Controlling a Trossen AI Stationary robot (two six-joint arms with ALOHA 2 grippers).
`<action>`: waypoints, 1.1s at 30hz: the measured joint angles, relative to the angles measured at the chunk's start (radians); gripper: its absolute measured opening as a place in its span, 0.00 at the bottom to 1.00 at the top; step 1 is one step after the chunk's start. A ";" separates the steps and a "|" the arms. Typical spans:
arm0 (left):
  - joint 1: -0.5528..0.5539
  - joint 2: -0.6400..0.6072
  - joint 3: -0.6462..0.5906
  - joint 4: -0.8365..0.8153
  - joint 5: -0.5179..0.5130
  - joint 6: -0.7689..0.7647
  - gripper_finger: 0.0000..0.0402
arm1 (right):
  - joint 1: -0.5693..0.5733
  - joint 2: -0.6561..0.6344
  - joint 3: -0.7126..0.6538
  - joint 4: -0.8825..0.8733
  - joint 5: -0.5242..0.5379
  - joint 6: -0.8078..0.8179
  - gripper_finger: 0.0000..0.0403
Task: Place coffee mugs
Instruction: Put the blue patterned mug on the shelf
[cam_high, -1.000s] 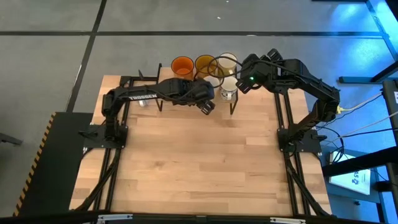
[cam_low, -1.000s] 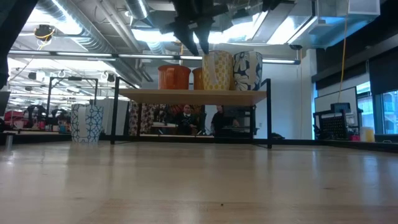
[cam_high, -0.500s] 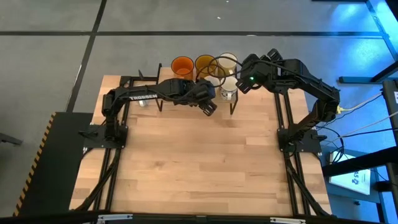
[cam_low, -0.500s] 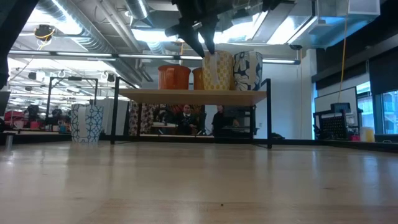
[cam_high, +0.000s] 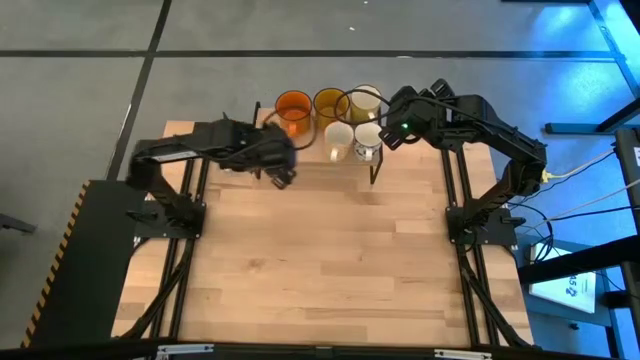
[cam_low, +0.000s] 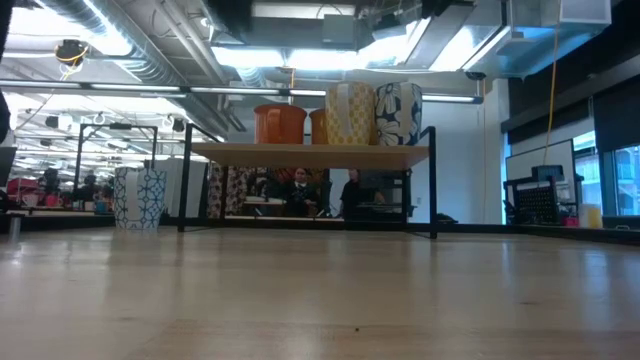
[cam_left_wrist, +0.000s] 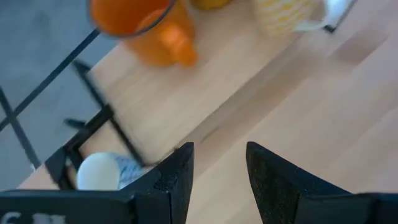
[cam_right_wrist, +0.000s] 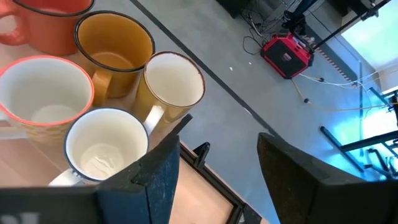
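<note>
a: starting at the left of the shelf (cam_low: 310, 153), what's there?

b: one patterned white mug (cam_low: 139, 198) stands alone on the table (cam_high: 320, 270), just to the left of the shelf and not yet placed. the left gripper (cam_high: 281, 170) hangs just in front of the shelf's left end, near the orange mug (cam_high: 293, 105). its wrist view shows the jaws released with nothing between them, and the lone mug (cam_left_wrist: 102, 172) down past the shelf leg.

a: and on the shelf itself?

b: five mugs: orange at the left end, then the amber mug (cam_high: 329, 103), then the cream-yellow mug (cam_right_wrist: 171, 86) at the back right. two white mugs sit at the front edge, one (cam_high: 338, 136) left of the other (cam_high: 366, 140).

a: the right gripper?

b: the right gripper (cam_high: 384, 110) hovers over the shelf's right end, jaws parted and empty, waiting.

a: so how should the left arm go about it?

b: i'd judge the lone mug is next. come at it with jaws wide, close on the rim or wall, not the handle. lift straight up to clear the shelf leg, and set it in the free space left of the front white mugs without nudging the orange one.
</note>
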 joint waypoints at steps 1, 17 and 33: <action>0.000 -0.035 -0.035 -0.003 -0.005 -0.012 0.35 | 0.000 0.000 0.000 0.000 -0.001 0.008 0.51; 0.373 -0.600 -0.727 0.199 0.134 -0.009 0.35 | 0.000 0.000 0.000 0.002 -0.024 0.147 0.51; 0.963 -0.373 -0.784 0.394 0.425 0.514 0.35 | 0.000 0.000 0.000 0.003 -0.090 0.218 0.51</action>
